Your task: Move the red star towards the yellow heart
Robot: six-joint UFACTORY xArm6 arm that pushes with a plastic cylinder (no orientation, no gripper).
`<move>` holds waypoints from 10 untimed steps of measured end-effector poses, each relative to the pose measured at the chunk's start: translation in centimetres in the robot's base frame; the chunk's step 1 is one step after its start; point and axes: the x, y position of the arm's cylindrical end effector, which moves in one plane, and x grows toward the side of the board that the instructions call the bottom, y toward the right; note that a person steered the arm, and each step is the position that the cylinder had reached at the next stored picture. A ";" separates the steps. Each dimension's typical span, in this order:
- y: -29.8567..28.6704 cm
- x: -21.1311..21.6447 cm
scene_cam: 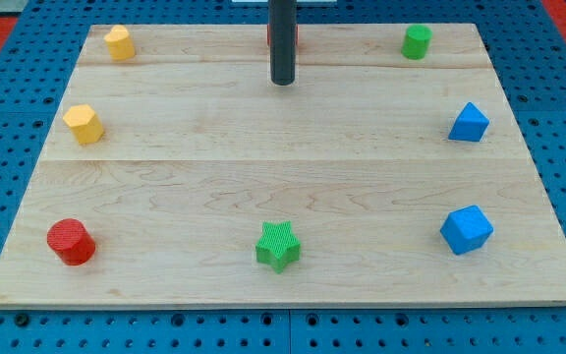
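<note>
A: Where is my tip?
B: At the wooden worktop top, in front of a mostly hidden red block; shape unclear.
A: Tool state?
B: Plain rod; nothing grasped.

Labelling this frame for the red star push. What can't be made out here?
- Red block, camera view's top: mostly hidden behind the rod, so its star shape cannot be confirmed.
- My tip: contact with that block cannot be told.
- Yellow block, top left: too small to confirm a heart; another yellow block sits below.
</note>
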 end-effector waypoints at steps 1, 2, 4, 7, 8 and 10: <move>0.0 0.0; 0.1 -4.1; 5.5 -6.8; -4.9 -5.6; -6.0 -5.4; -8.2 -4.7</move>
